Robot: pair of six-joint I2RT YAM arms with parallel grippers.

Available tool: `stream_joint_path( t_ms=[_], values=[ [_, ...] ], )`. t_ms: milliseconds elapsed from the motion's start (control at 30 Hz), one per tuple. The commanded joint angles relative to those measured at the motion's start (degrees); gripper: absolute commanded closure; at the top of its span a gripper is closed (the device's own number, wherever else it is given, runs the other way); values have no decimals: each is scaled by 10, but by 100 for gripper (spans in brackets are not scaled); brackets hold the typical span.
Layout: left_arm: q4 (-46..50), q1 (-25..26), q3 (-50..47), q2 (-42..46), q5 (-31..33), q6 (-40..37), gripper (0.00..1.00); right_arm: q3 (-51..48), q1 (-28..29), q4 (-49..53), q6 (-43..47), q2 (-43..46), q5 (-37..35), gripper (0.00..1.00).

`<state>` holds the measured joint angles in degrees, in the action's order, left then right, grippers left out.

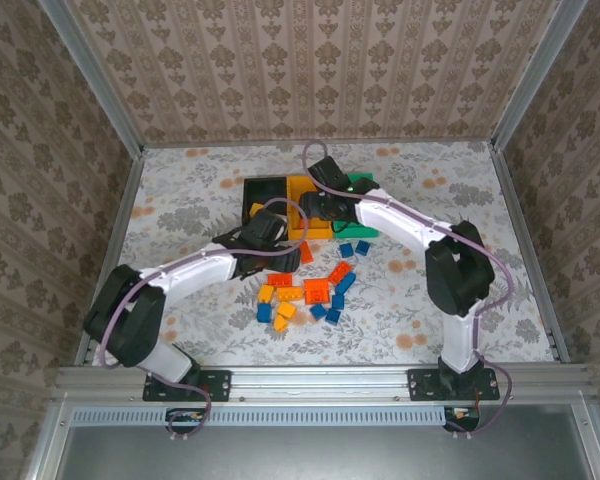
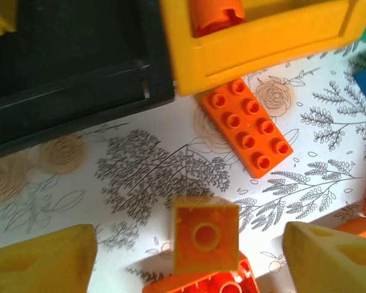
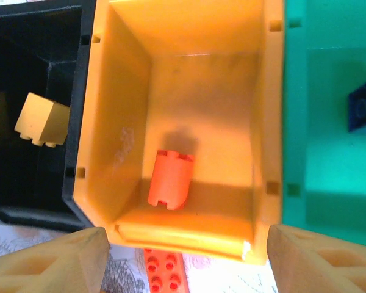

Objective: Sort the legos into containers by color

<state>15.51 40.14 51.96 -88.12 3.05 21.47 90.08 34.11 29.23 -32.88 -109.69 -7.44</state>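
Note:
Black bin (image 1: pixel 263 196), yellow-orange bin (image 1: pixel 302 188) and green bin (image 1: pixel 364 230) stand in a row at mid-table. My right gripper (image 3: pixel 187 239) hangs open over the yellow-orange bin (image 3: pixel 119 91), where a red-orange lego (image 3: pixel 171 179) lies loose. A yellow lego (image 3: pixel 41 120) lies in the black bin (image 3: pixel 24 55), a blue one (image 3: pixel 361 107) in the green bin (image 3: pixel 329 171). My left gripper (image 2: pixel 190 238) is open just in front of the bins; an upturned yellow-orange lego (image 2: pixel 204 235) sits between its fingers (image 2: pixel 43 262), touching neither, atop a red-orange lego (image 2: pixel 201 282).
Several loose red-orange, yellow and blue legos (image 1: pixel 305 292) lie scattered in front of the bins. A red-orange two-by-four brick (image 2: pixel 247 128) lies against the yellow-orange bin's front wall (image 2: pixel 262 46). The two arms (image 1: pixel 180 272) converge on the bins. Walls enclose the table.

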Motion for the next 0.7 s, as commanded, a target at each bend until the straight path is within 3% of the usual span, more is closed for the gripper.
stream_joint_path(
  t_ms=[0, 167, 400, 567, 667],
  values=[
    [23, 2, 28, -32, 15, -20, 25, -46, -5, -30, -14, 51, 1, 29],
    [40, 10, 52, -81, 22, -21, 30, -103, -12, -46, -22, 99, 1, 29],
    [45, 26, 53, -103, 38, -22, 52, -125, -27, -51, -28, 123, -1, 29],
    [44, 27, 47, -83, 56, -24, 66, -125, -29, -51, -28, 133, -5, 29],
    [44, 25, 42, -42, 83, -17, 68, -129, -31, -48, -28, 139, -5, 29]
  ],
)
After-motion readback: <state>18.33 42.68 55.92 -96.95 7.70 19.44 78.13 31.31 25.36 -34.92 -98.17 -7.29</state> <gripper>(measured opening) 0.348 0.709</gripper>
